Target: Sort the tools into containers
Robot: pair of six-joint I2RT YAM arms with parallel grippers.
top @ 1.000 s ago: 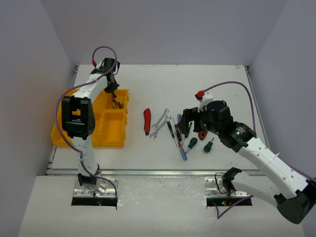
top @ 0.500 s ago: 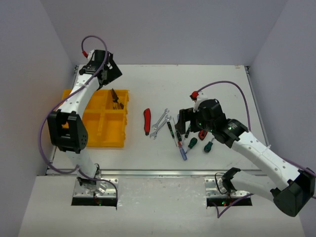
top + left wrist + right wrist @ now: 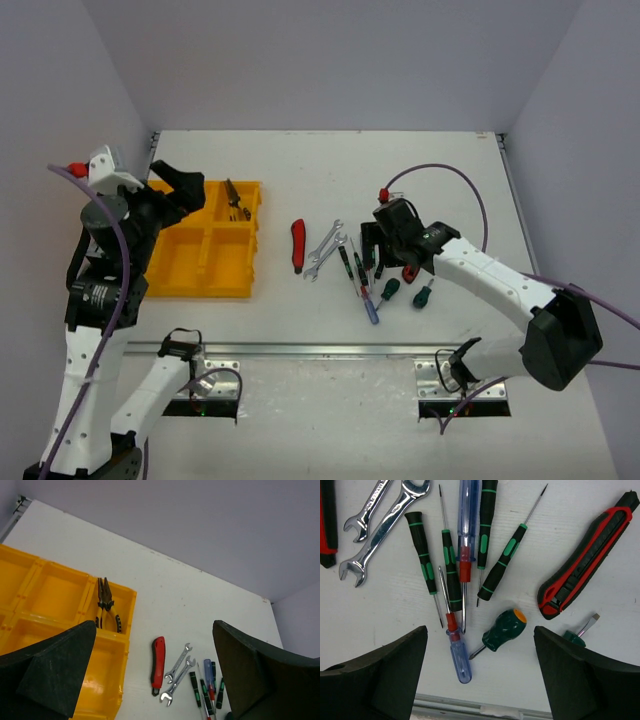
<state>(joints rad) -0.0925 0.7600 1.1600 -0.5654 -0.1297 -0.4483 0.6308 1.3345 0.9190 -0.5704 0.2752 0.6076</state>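
The yellow tray of containers lies at the left, with yellow-handled pliers in its far right compartment. On the table lie the red-handled knife, two silver wrenches and a cluster of screwdrivers. My left gripper hangs open and empty, high above the tray's far left. My right gripper is open just above the screwdrivers, with a blue-handled one and a stubby green one between its fingers.
A red-and-black-handled tool and a second stubby green screwdriver lie right of the cluster. Thin green-black screwdrivers fan out beside a long blue-handled one. The table's near edge rail runs close below.
My left gripper opened, left the yellow pliers in the tray's far right compartment, and pulled away up and to the left. My right gripper moved down over the screwdrivers.
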